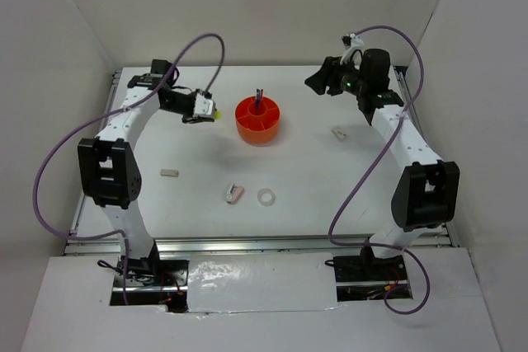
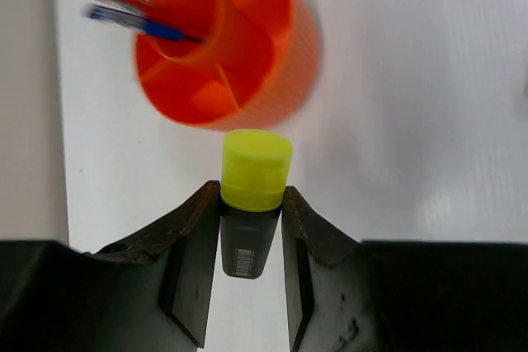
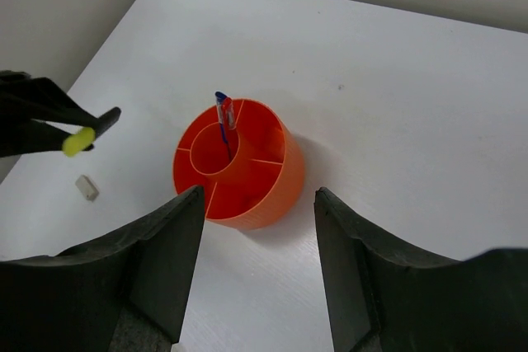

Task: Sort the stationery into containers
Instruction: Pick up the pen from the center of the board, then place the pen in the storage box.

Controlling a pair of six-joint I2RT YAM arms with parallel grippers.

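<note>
The round orange organizer (image 1: 258, 119) stands at the table's far middle, with the red and blue pens (image 1: 260, 98) upright in its central cup. My left gripper (image 1: 205, 109) is shut on a dark marker with a yellow cap (image 2: 256, 171), held in the air just left of the organizer (image 2: 223, 47). My right gripper (image 1: 318, 82) is open and empty, raised to the right of the organizer (image 3: 235, 162). On the table lie a white eraser (image 1: 168, 173), a second eraser (image 1: 338, 132), a pink-white piece (image 1: 234, 194) and a white tape ring (image 1: 266, 197).
White walls close in the table at the back and both sides. A metal rail runs along the near edge by the arm bases. The left arm's purple cable loops above the table's far left.
</note>
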